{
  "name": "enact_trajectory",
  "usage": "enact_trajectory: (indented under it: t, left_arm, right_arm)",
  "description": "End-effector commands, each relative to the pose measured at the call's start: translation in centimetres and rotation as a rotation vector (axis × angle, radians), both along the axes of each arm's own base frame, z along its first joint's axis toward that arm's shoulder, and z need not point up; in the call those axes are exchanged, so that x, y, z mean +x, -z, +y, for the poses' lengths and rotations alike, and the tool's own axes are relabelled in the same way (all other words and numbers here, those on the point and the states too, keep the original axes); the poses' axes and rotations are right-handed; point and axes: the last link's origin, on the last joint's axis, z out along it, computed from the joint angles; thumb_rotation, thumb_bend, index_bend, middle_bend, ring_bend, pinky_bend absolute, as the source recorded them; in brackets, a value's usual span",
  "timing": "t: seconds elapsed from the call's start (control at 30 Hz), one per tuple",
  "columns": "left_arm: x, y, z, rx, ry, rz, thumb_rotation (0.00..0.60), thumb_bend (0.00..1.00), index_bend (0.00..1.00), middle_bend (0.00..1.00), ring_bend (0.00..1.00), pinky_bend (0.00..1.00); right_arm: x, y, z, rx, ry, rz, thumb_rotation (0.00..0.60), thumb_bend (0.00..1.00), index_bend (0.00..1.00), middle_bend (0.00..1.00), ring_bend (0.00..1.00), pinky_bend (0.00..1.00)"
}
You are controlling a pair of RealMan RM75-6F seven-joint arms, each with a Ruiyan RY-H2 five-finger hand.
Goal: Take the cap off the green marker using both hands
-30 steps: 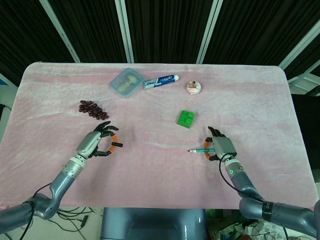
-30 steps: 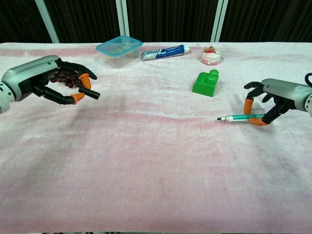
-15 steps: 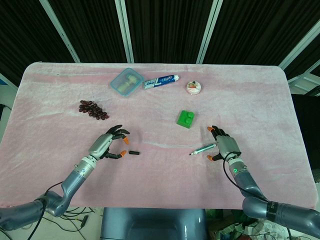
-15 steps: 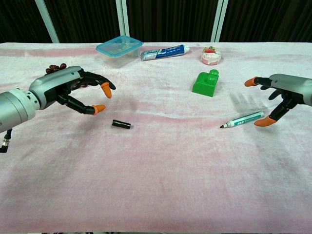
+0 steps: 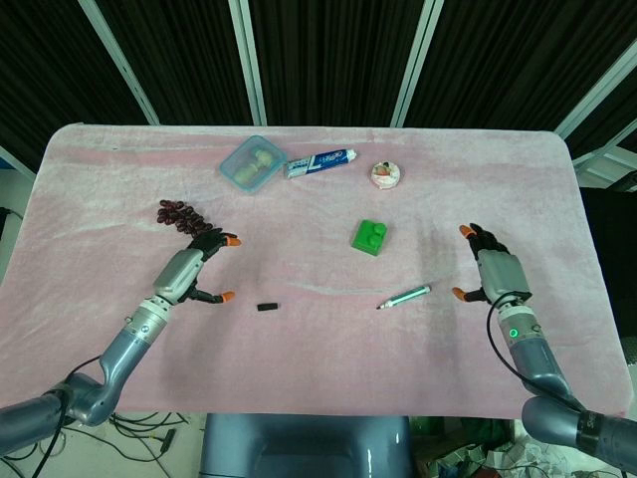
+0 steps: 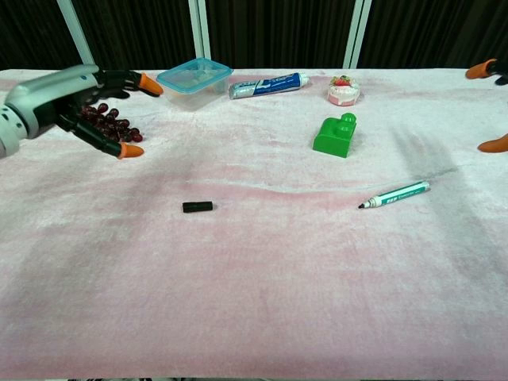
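The green marker lies uncapped on the pink cloth, its tip pointing left. Its black cap lies apart from it, further left on the cloth. My left hand hovers open to the left of the cap, fingers spread, holding nothing. Off to the right of the marker, my right hand is open and empty too; the chest view shows only its orange fingertips at the right edge.
A green toy brick sits behind the marker. A bunch of dark grapes lies just behind my left hand. Along the back stand a blue lidded box, a toothpaste tube and a small cake.
Both hands opened: the left dropped the cap, the right let go of the marker. Each hand then drew outward, away from its object, which now rests on the cloth.
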Motion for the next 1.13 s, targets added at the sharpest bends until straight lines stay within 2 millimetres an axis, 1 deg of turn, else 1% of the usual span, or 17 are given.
enact_trajectory:
  t: [0.03, 0.1, 0.2, 0.3, 0.33, 0.37, 0.43, 0.5, 0.57, 0.63, 0.7, 0.77, 0.93, 1.03, 1.13]
  left_arm:
    - [-0.6, -4.0, -0.8, 0.144, 0.053, 0.144, 0.6, 0.17, 0.17, 0.13, 0.0, 0.01]
    - [-1.2, -5.9, -1.8, 0.221, 0.065, 0.22, 0.6, 0.17, 0.17, 0.13, 0.0, 0.01]
    - [-2.3, -8.1, -3.7, 0.29, 0.049, 0.307, 0.6, 0.17, 0.18, 0.13, 0.0, 0.01]
    - [-3.8, -9.9, -6.9, 0.309, -0.009, 0.414, 0.6, 0.16, 0.2, 0.13, 0.0, 0.01]
    - [-4.5, -10.5, -8.3, 0.308, -0.044, 0.445, 0.6, 0.17, 0.2, 0.13, 0.0, 0.01]
    - [-5.1, -11.2, -10.0, 0.309, -0.081, 0.471, 0.6, 0.17, 0.2, 0.13, 0.0, 0.01]
    - [-5.9, -12.0, -12.1, 0.312, -0.129, 0.487, 0.6, 0.17, 0.19, 0.13, 0.0, 0.01]
    - [-6.8, -12.7, -13.8, 0.33, -0.166, 0.485, 0.6, 0.16, 0.19, 0.13, 0.0, 0.01]
    - [-7.7, -13.2, -15.1, 0.358, -0.193, 0.483, 0.6, 0.16, 0.19, 0.13, 0.0, 0.0]
    - [-8.6, -13.7, -16.4, 0.389, -0.218, 0.465, 0.6, 0.16, 0.19, 0.13, 0.0, 0.0]
    - [-9.2, -14.1, -17.4, 0.415, -0.229, 0.43, 0.6, 0.16, 0.19, 0.13, 0.0, 0.0]
    - [-9.5, -14.3, -17.8, 0.435, -0.237, 0.403, 0.6, 0.17, 0.19, 0.13, 0.0, 0.0]
    - [-9.9, -14.4, -17.7, 0.436, -0.238, 0.404, 0.6, 0.17, 0.19, 0.13, 0.0, 0.0]
    - [-9.7, -14.9, -17.6, 0.471, -0.228, 0.39, 0.6, 0.17, 0.19, 0.13, 0.0, 0.0]
    - [-9.9, -15.1, -17.6, 0.491, -0.212, 0.397, 0.6, 0.17, 0.19, 0.13, 0.0, 0.0]
  right_arm:
    - [-1.5, -2.4, 1.0, -0.058, -0.02, 0.095, 0.6, 0.11, 0.08, 0.0, 0.0, 0.15]
    - [-2.3, -3.9, 1.9, -0.088, -0.037, 0.134, 0.6, 0.11, 0.08, 0.0, 0.01, 0.15]
    - [-3.4, -5.6, 3.7, -0.113, -0.058, 0.156, 0.6, 0.13, 0.08, 0.0, 0.04, 0.15]
    - [-4.3, -6.8, 6.5, -0.134, -0.067, 0.181, 0.6, 0.13, 0.08, 0.0, 0.04, 0.15]
    - [-4.5, -6.9, 7.5, -0.146, -0.074, 0.185, 0.6, 0.13, 0.08, 0.0, 0.04, 0.15]
    - [-4.8, -6.9, 9.0, -0.161, -0.086, 0.183, 0.6, 0.13, 0.08, 0.0, 0.04, 0.15]
    - [-5.0, -6.8, 10.8, -0.179, -0.106, 0.168, 0.6, 0.13, 0.08, 0.0, 0.04, 0.15]
    - [-5.4, -6.5, 12.6, -0.19, -0.122, 0.162, 0.6, 0.13, 0.08, 0.0, 0.03, 0.15]
    - [-5.9, -6.3, 14.3, -0.191, -0.133, 0.197, 0.6, 0.13, 0.08, 0.0, 0.03, 0.15]
    - [-6.2, -6.1, 15.6, -0.205, -0.133, 0.232, 0.6, 0.13, 0.08, 0.0, 0.02, 0.15]
    - [-6.6, -5.9, 16.6, -0.227, -0.132, 0.286, 0.6, 0.13, 0.08, 0.0, 0.02, 0.15]
    - [-6.6, -5.8, 17.2, -0.254, -0.142, 0.311, 0.6, 0.13, 0.08, 0.0, 0.02, 0.15]
    - [-6.2, -5.5, 17.6, -0.265, -0.163, 0.35, 0.6, 0.13, 0.07, 0.0, 0.02, 0.15]
    - [-6.2, -5.2, 18.2, -0.239, -0.134, 0.353, 0.6, 0.13, 0.07, 0.0, 0.02, 0.15]
    - [-5.7, -5.4, 18.4, -0.249, -0.133, 0.354, 0.6, 0.13, 0.06, 0.0, 0.02, 0.15]
